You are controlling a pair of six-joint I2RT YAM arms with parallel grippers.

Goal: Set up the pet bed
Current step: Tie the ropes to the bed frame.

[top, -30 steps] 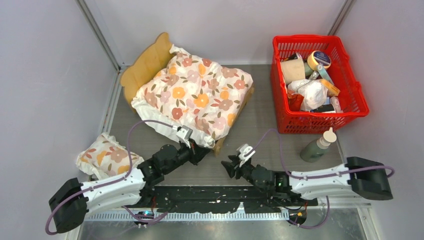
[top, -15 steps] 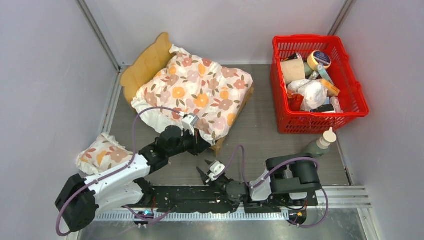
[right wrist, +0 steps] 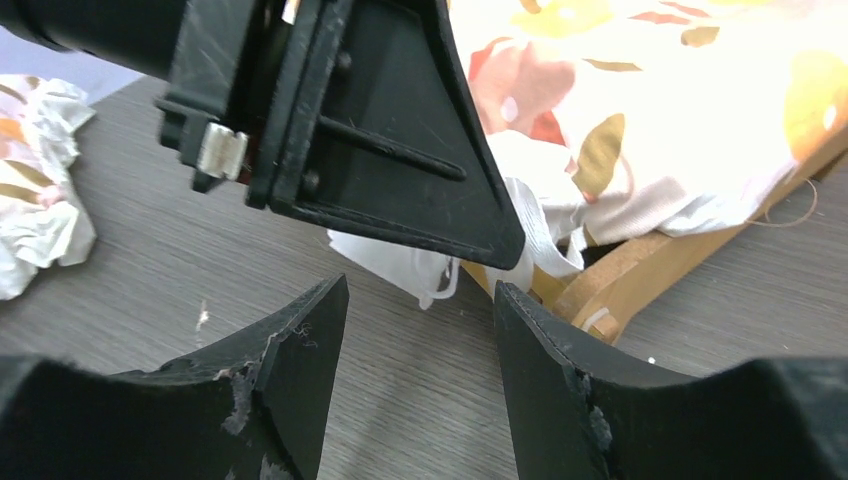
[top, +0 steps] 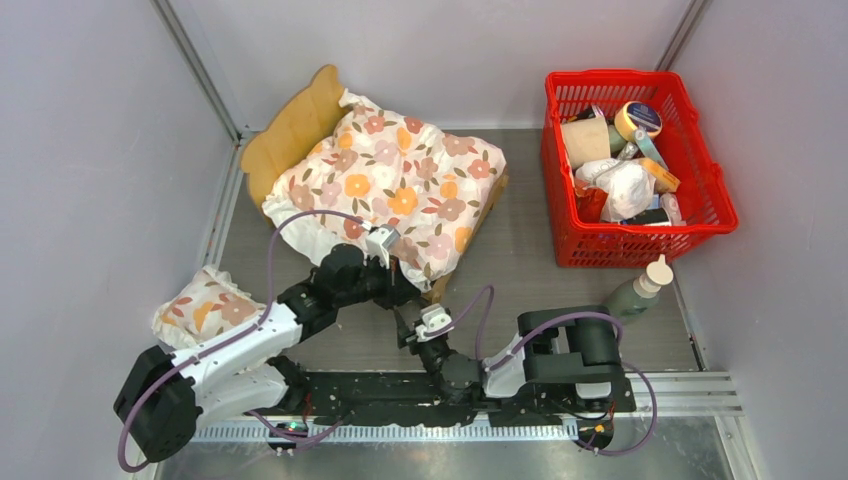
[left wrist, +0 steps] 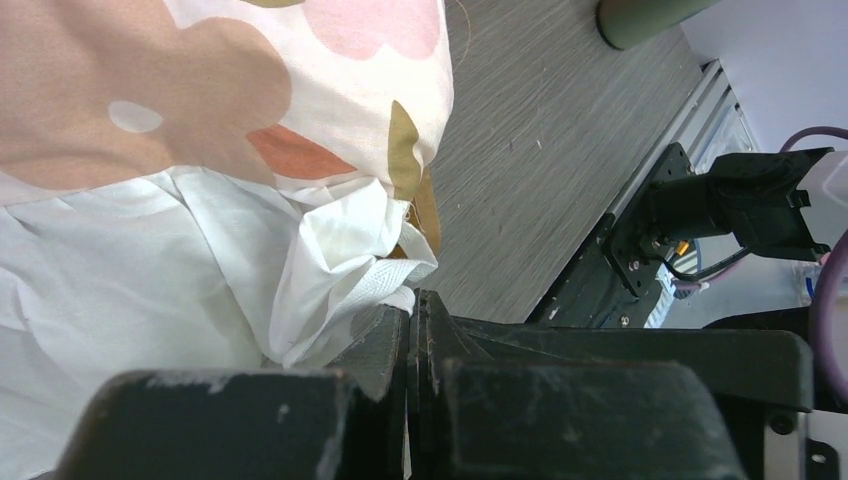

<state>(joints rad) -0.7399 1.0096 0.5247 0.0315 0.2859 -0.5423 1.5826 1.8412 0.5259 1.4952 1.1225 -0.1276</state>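
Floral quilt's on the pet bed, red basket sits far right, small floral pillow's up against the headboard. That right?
One thing is wrong. The small floral pillow is not at the headboard. It lies on the table at the near left, apart from the pet bed. The top external view shows this. The floral quilt is on the bed and the red basket sits far right, as you said.

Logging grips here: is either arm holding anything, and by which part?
The left gripper pinches the floral quilt by its white near corner. The right gripper is open and holds nothing.
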